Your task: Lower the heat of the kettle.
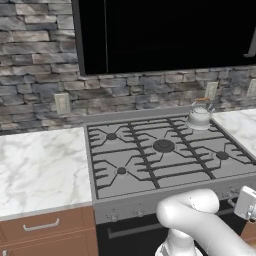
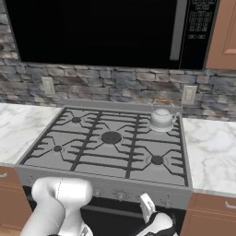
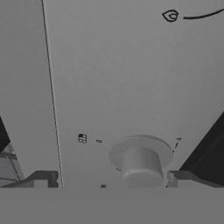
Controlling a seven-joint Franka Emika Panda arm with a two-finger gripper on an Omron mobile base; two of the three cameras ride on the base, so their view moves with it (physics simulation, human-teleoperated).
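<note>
Straddling the stove knob [image 3: 141, 165], the gripper [image 3: 109, 178] stands wide open, its stubby axis pointing straight out between the jaws.

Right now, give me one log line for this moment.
kettle: back right burner of stove | claw: open, fingers either side of a knob on stove front, not gripping | step: knob not yet turned

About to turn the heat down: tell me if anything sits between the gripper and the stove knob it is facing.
Nothing visible does. In the hand view the grey knob on the stove's front panel sits right between the gripper fingertips, the gap bare. The kettle stands on the back right burner.
</note>
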